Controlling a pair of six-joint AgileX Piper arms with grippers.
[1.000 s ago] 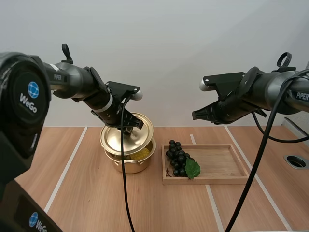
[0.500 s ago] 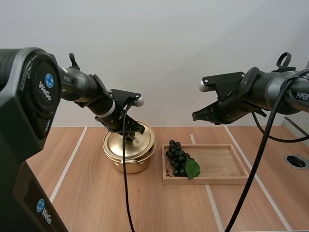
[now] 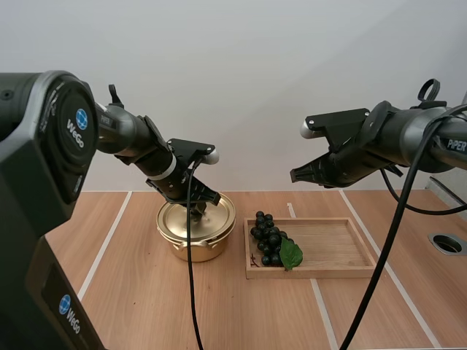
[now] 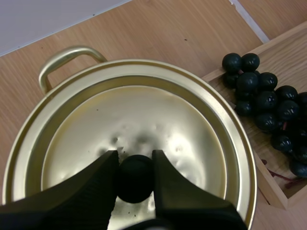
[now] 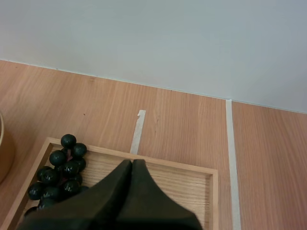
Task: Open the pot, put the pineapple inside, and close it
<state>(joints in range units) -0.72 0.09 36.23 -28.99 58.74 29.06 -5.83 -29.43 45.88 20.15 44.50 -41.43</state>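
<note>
- Left gripper (image 4: pixel 135 160) – its fingers pinch the black knob (image 4: pixel 135 181) of the gold lid (image 4: pixel 144 120), which lies flat on the pot (image 3: pixel 193 248).
- Pot stands on the desk (image 3: pixel 131 292), just beside the wooden tray (image 3: pixel 336 244).
- Right gripper (image 5: pixel 132 165) – fingers pressed together on nothing, hanging above the tray.
- Grapes (image 3: pixel 268 237) lie at the tray's end nearest the pot.

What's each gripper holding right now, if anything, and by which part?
The left gripper pinches the lid by its black knob, with the lid resting on the pot. The right gripper holds nothing, shut, above the tray.
</note>
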